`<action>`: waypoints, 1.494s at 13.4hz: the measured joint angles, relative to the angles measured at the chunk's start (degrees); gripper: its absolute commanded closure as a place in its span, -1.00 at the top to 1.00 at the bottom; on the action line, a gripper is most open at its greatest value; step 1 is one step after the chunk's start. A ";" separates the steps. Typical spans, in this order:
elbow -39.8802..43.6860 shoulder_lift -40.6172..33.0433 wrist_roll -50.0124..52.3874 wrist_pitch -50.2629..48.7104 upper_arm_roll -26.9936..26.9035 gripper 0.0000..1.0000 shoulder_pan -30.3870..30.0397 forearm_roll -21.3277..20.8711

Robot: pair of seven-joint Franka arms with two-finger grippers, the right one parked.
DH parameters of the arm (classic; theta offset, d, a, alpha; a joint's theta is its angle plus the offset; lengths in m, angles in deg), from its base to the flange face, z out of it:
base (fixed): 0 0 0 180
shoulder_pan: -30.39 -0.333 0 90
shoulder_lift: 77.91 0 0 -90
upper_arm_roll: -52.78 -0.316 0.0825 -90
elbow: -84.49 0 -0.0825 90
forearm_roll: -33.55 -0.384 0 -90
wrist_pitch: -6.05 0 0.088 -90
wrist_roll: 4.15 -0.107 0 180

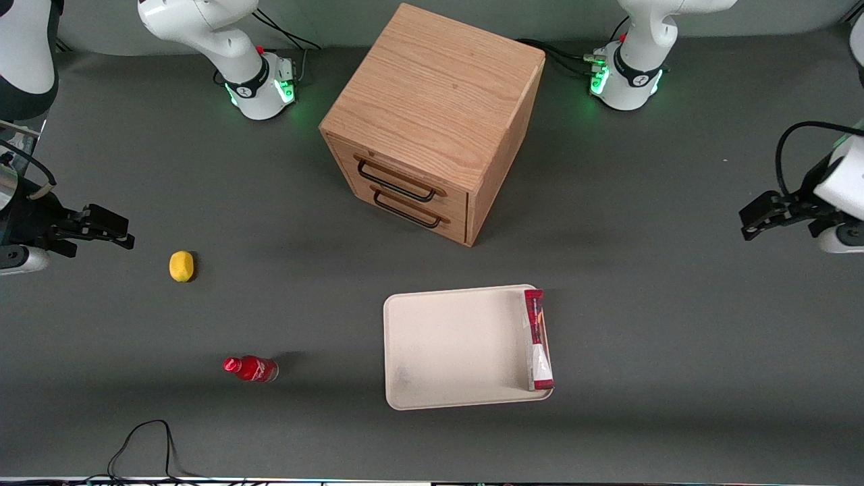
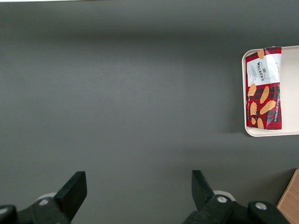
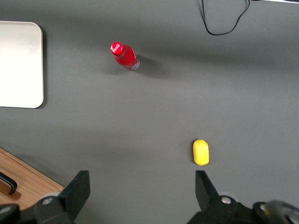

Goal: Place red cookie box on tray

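Observation:
The red cookie box (image 1: 538, 339) stands on its long narrow side on the cream-white tray (image 1: 452, 351), along the tray's short rim at the working arm's end. The left wrist view shows the same red cookie box (image 2: 264, 88) with its biscuit print, resting on the tray (image 2: 290, 132). My gripper (image 1: 761, 217) hangs open well away from the tray, over bare table toward the working arm's end, farther from the front camera than the box. In the wrist view the gripper (image 2: 138, 186) holds nothing, and only grey table shows between its fingers (image 2: 74, 189).
A wooden drawer cabinet (image 1: 432, 121) with two black handles stands farther from the front camera than the tray. A small red bottle (image 1: 251, 368) and a yellow lemon-like object (image 1: 181, 266) lie toward the parked arm's end. A black cable (image 1: 145, 442) loops near the front edge.

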 measured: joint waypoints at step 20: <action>2.73 -1.67 0.68 -8.98 -0.73 1.00 0.54 1.54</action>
